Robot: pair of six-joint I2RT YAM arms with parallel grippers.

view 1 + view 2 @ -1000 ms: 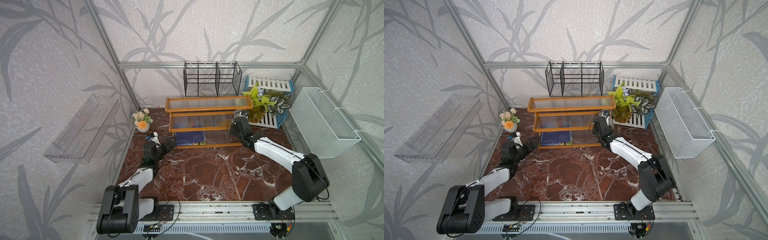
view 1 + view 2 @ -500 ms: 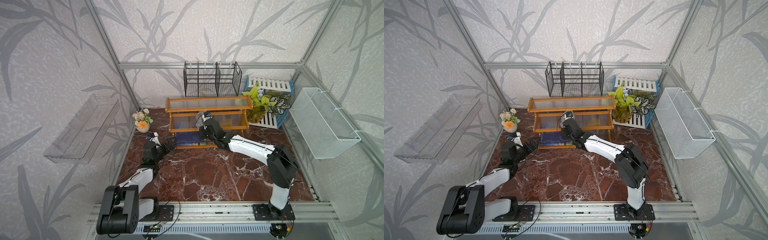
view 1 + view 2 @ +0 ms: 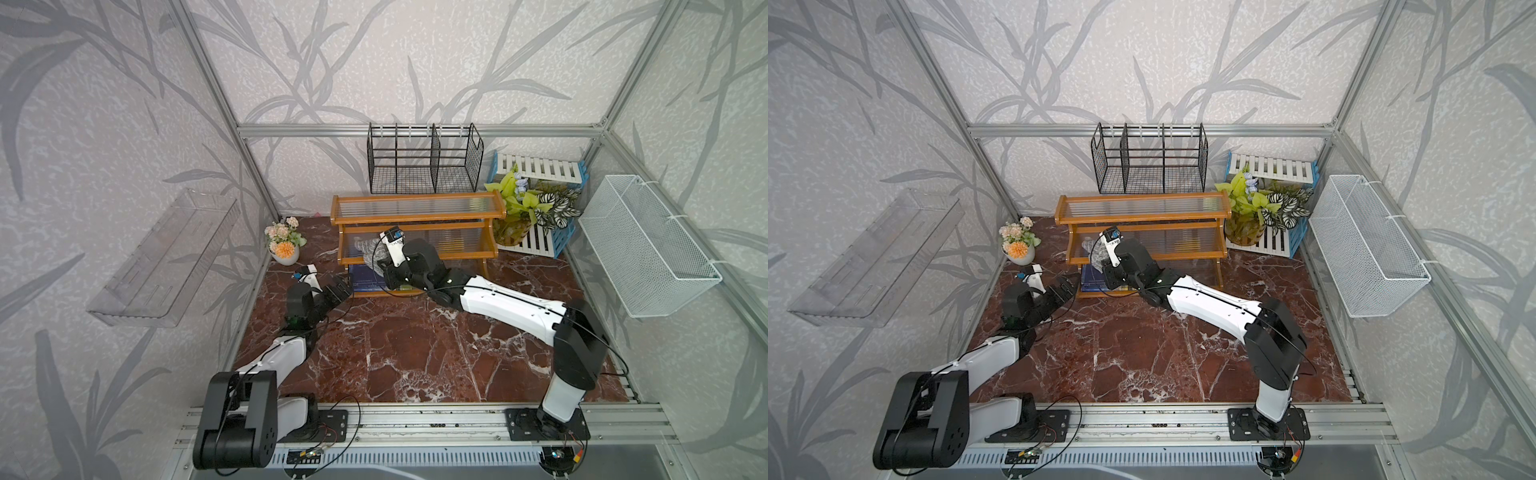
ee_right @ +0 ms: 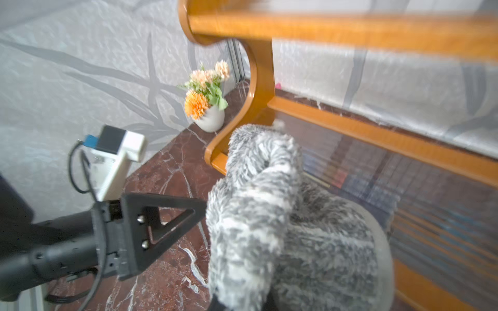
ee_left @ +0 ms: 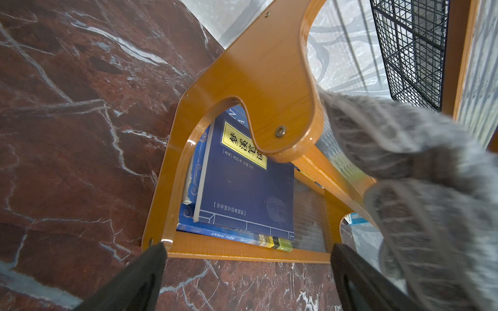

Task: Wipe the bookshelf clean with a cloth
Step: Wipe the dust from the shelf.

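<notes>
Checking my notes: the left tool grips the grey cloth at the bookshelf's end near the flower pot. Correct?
No: the right tool grips the cloth, as the right wrist view shows; the left tool is open and empty. It is at the bookshelf end near the flower pot.

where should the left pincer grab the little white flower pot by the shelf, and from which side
Grip the white pot around its body, below the flowers. Come in level from the open floor in front: it stands upright, wall close on one side, bookshelf on the other, and blooms overhang its rim, so a top-down grab would likely crush them.
</notes>
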